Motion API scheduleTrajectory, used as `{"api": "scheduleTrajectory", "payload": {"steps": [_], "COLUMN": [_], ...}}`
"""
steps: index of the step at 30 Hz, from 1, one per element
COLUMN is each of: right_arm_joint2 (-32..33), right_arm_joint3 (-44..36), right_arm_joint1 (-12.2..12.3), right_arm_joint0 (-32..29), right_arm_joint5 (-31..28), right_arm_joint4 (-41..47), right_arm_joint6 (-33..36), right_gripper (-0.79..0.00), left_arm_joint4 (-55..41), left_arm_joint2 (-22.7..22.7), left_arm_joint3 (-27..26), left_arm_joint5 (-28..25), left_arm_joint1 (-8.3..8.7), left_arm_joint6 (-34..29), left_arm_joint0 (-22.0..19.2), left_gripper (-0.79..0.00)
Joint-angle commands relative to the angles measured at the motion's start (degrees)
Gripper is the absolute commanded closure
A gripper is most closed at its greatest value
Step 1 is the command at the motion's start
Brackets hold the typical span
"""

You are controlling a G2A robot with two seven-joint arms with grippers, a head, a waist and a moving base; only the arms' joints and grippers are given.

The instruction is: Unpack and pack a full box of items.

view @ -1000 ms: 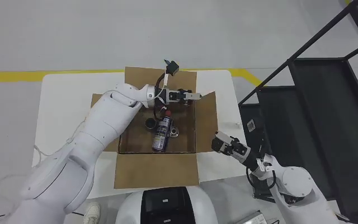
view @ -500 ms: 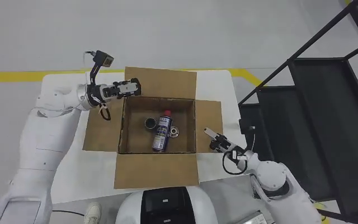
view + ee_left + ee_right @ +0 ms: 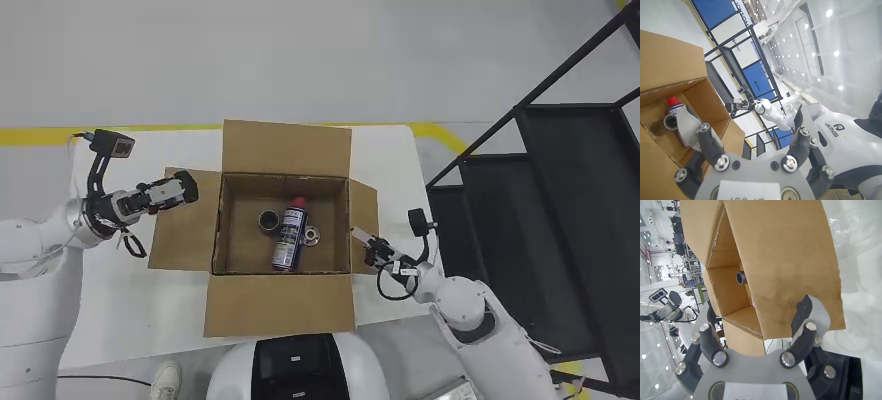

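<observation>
An open cardboard box (image 3: 285, 160) stands mid-table with its flaps spread. Inside lie a spray can with a red cap (image 3: 287, 236), a dark metal ring (image 3: 269, 219) and a small bearing (image 3: 313, 237). My left gripper (image 3: 187, 185) hangs open over the box's left flap (image 3: 180, 235), nothing between its fingers; its wrist view shows the spray can (image 3: 672, 102) and ring (image 3: 670, 122) past the left gripper (image 3: 740, 113). My right gripper (image 3: 360, 241) is open at the right flap (image 3: 364, 205), which is tilted up. In the right wrist view the right gripper (image 3: 756, 306) straddles that flap (image 3: 791, 266).
The white table (image 3: 100, 300) has free room to the left and right of the box. A black metal stair frame (image 3: 540, 200) stands close on the right. The box's near flap (image 3: 280, 305) lies flat toward the robot.
My left arm has swung from inside the box out to the left, past the left flap. My right gripper moved in to the right flap, which now stands more upright.
</observation>
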Motion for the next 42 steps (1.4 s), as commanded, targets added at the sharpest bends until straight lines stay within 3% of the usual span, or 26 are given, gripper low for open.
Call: {"api": "scheduleTrajectory", "payload": {"steps": [1,6,10,19,29,42], "right_arm_joint2": [0.46,0.78,-3.02,-16.69,-24.94,-25.57], "right_arm_joint3": [-2.81,-10.74,-11.98,-6.41,-3.10,-3.30], "right_arm_joint1": [0.07,0.34,0.31,-1.26,-2.78,-2.93], "right_arm_joint0": [-0.62,-2.25,1.30,13.25,19.66,19.78], "right_arm_joint5": [-0.65,-1.44,0.33,7.38,14.94,15.41], "right_arm_joint4": [-0.94,-3.89,-8.20,-15.95,-25.32,-26.04], "right_arm_joint6": [-0.59,0.45,3.71,5.77,3.61,2.91], "right_gripper": [-0.785,-0.785,-0.785,-0.785,-0.785,-0.785], "left_arm_joint4": [-0.03,-0.03,-0.03,-0.03,-0.03,-0.03], "left_arm_joint2": [0.01,0.01,0.01,0.01,0.01,0.01], "left_arm_joint3": [0.02,0.02,0.02,0.02,0.02,0.02], "left_arm_joint5": [-0.02,-0.02,-0.02,-0.02,-0.02,-0.02], "left_arm_joint1": [0.00,0.00,0.00,0.00,0.00,0.00], "left_arm_joint6": [0.02,0.02,0.02,0.02,0.02,0.02], "left_arm_joint0": [0.00,0.00,0.00,0.00,0.00,0.00], "left_gripper": [-0.785,-0.785,-0.785,-0.785,-0.785,-0.785]}}
